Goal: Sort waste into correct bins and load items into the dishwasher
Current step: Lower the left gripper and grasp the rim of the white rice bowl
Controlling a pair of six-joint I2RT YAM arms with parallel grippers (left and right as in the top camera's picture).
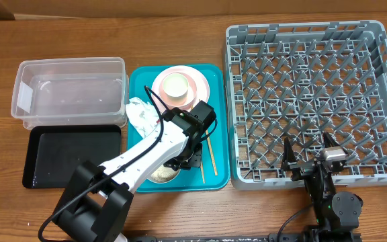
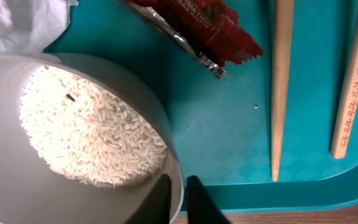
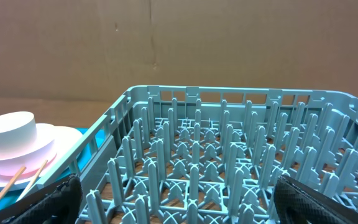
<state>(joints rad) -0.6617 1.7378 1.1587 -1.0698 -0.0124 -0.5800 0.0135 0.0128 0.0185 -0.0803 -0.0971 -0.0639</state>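
Note:
A small pale bowl holding whitish rice grains sits on the teal tray's near part. My left gripper is shut on the bowl's rim, one finger inside and one outside; overhead it hides most of that bowl. A red wrapper, two wooden chopsticks and a white napkin lie beside it. A pink plate carries another pale bowl. My right gripper hangs open over the near edge of the grey dish rack, holding nothing.
The clear tub stands at the left, with the black tray in front of it. The teal tray lies between them and the rack. From the right wrist, the rack's pegs fill the view, plate at left.

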